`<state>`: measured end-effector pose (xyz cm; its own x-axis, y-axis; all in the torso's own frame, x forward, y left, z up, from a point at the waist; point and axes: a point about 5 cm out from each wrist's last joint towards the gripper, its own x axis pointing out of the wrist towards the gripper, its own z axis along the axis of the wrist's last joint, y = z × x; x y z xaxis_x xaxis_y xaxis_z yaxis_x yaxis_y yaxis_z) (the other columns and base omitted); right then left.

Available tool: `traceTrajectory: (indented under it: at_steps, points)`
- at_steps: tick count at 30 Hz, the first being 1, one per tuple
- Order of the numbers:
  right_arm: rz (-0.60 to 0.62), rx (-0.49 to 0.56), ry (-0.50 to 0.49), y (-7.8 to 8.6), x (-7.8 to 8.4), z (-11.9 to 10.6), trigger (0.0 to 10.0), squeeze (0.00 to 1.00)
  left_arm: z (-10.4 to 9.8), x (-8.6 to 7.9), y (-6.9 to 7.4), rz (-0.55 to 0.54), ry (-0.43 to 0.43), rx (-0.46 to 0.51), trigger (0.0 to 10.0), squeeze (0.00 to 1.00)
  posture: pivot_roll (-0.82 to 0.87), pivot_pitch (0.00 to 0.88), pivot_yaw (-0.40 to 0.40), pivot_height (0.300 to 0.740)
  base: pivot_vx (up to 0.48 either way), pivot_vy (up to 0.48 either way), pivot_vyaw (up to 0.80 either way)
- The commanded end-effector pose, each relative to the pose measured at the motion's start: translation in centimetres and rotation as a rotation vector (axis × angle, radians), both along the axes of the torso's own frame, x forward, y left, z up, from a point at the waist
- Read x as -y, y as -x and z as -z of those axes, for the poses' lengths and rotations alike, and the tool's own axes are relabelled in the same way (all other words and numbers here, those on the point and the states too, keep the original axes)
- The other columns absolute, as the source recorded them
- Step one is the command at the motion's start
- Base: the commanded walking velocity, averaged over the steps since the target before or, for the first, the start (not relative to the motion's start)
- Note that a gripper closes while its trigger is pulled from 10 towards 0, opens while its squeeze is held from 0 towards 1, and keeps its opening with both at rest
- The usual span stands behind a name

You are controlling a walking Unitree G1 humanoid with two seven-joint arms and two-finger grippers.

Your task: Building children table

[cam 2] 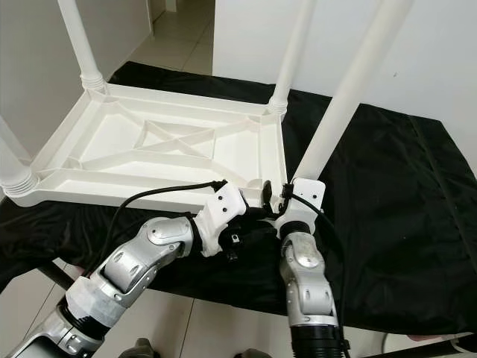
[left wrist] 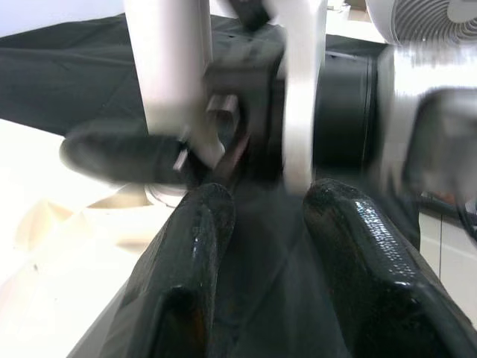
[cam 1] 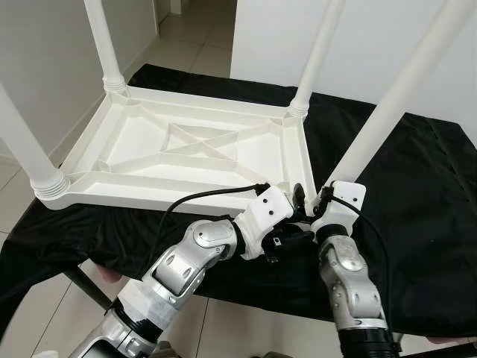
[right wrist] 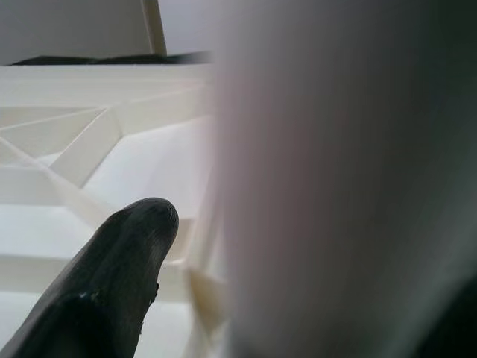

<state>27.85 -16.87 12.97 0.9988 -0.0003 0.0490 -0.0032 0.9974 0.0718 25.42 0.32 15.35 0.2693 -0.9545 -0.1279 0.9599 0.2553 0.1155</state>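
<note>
The right gripper (cam 1: pixel 322 200) sits at the base of the near-right leg (cam 1: pixel 387 104) of the upturned children's table (cam 1: pixel 186 153). In the right wrist view one black finger (right wrist: pixel 119 283) shows against the ribbed white underside, with the blurred white leg pressed close beside it; whether the jaws are clamped on the leg or merely against it cannot be told.

The left gripper (cam 1: pixel 294 224) comes in from the 8 o'clock side and meets the right one at the same corner. In the left wrist view its two fingers (left wrist: pixel 194 253) stand apart with a gap between them, nothing caught in that gap, and they point at the leg's base and the other gripper's black finger just ahead.

That corner lies at about 4 o'clock on the table's frame. The table rests upside down, its cross-braced underside facing up. Three more white legs stand in the other corners: one at the far left (cam 1: pixel 104 45), one at the far right (cam 1: pixel 317 56) and one at the near left (cam 1: pixel 26 149), each with a ribbed collar at its socket.

The table lies on a black cloth (cam 1: pixel 417 224) that covers the bench beneath it; the cloth spreads well out toward 3 o'clock. Pale floor tiles (cam 1: pixel 186 30) and white walls show beyond, toward 12 o'clock.
</note>
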Motion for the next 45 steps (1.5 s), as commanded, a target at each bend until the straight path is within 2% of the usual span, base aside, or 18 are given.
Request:
traceTrajectory:
  at_steps: [1, 7, 9, 12, 13, 17, 19, 21, 26, 27, 29, 30, 34, 42, 43, 45]
  points:
    - [-0.028, -0.002, -0.004, 0.2, 0.7, 0.4, 10.0, 0.0, 0.2, 0.2, 0.4, 0.063, -0.015, -0.007, 10.0, 0.0, 0.06, 0.0, -0.092, 0.74, 0.0, 0.0, 0.0]
    - [-0.163, -0.004, 0.074, 0.3, 2.2, 0.7, 10.0, 0.0, 0.3, -0.9, -0.1, 0.044, -0.033, -0.006, 10.0, 0.0, 0.06, 0.0, -0.093, 0.74, 0.0, 0.0, 0.0]
    - [-0.268, -0.001, 0.114, 0.5, 2.5, 0.9, 10.0, 0.0, 0.1, -1.3, -0.2, 0.043, -0.025, -0.014, 10.0, 0.0, 0.06, 0.0, -0.088, 0.74, 0.0, 0.0, 0.0]
    - [-0.268, -0.001, 0.114, 0.5, 2.5, 0.9, 10.0, 0.0, 0.1, -1.3, -0.2, 0.043, -0.025, -0.014, 10.0, 0.0, 0.06, 0.0, -0.088, 0.74, 0.0, 0.0, 0.0]
    - [-0.373, -0.001, 0.155, 0.5, 2.7, 1.1, 10.0, 0.0, 0.1, -1.6, -0.1, 0.053, -0.026, -0.021, 10.0, 0.0, 0.06, 0.0, -0.081, 0.74, 0.0, 0.0, 0.0]
    - [-0.462, -0.007, 0.172, -0.2, 3.2, 1.0, 10.0, 0.0, 0.1, -1.7, 0.3, 0.084, -0.033, -0.022, 10.0, 0.0, 0.07, 0.0, -0.08, 0.74, 0.0, 0.0, 0.0]
    - [-0.462, -0.007, 0.172, -0.2, 3.2, 1.0, 10.0, 0.0, 0.1, -1.7, 0.3, 0.084, -0.033, -0.022, 10.0, 0.0, 0.07, 0.0, -0.08, 0.74, 0.0, 0.0, 0.0]
    - [-0.489, 0.002, 0.189, -1.1, 3.4, 0.7, 10.0, 0.0, 0.0, -1.6, 0.2, 0.079, -0.028, -0.018, 10.0, 0.0, 0.07, 0.0, -0.08, 0.74, 0.0, 0.0, 0.0]
    - [-0.495, 0.001, 0.214, -1.8, 3.4, 0.6, 10.0, 0.0, 0.0, -1.4, 0.2, 0.074, -0.023, -0.016, 10.0, 0.0, 0.07, 0.0, -0.081, 0.74, 0.0, 0.0, 0.0]
    - [-0.499, -0.004, 0.219, -2.0, 3.4, 0.6, 8.8, 0.0, -0.1, -1.4, 0.2, 0.072, -0.02, -0.017, 10.0, 0.0, 0.07, 0.0, -0.084, 0.74, 0.0, 0.0, 0.0]
    - [-0.499, -0.004, 0.219, -2.0, 3.4, 0.6, 8.8, 0.0, -0.1, -1.4, 0.2, 0.072, -0.02, -0.017, 10.0, 0.0, 0.07, 0.0, -0.084, 0.74, 0.0, 0.0, 0.0]
    - [-0.524, -0.02, 0.223, -2.0, 3.4, 1.1, 0.0, 0.0, -0.1, -1.2, 0.2, 0.069, -0.014, -0.016, 10.0, 0.0, 0.08, 0.0, -0.09, 0.74, 0.0, 0.0, 0.0]
    - [-0.533, -0.025, 0.222, -1.9, 3.4, 1.3, 0.0, 0.0, -0.2, -1.2, 0.2, 0.068, -0.013, -0.016, 10.0, 0.0, 0.08, 0.0, -0.09, 0.74, 0.0, 0.0, 0.0]
    - [-0.538, -0.069, 0.207, -0.9, 4.5, 2.6, 0.0, 0.0, -0.2, -1.1, 0.4, 0.071, -0.012, -0.02, 10.0, 0.0, 0.06, 0.0, -0.084, 0.74, 0.0, 0.0, 0.0]
    - [-0.53, -0.067, 0.209, -0.9, 4.6, 2.7, 4.0, 0.0, -0.2, -1.1, 0.4, 0.073, -0.012, -0.021, 10.0, 0.0, 0.06, 0.0, -0.084, 0.74, 0.0, 0.0, 0.0]
    - [-0.528, -0.073, 0.199, -0.8, 4.6, 2.8, 4.0, 0.0, -0.1, -1.1, 0.4, 0.074, -0.012, -0.022, 10.0, 0.0, 0.06, 0.0, -0.083, 0.74, 0.0, 0.0, 0.0]
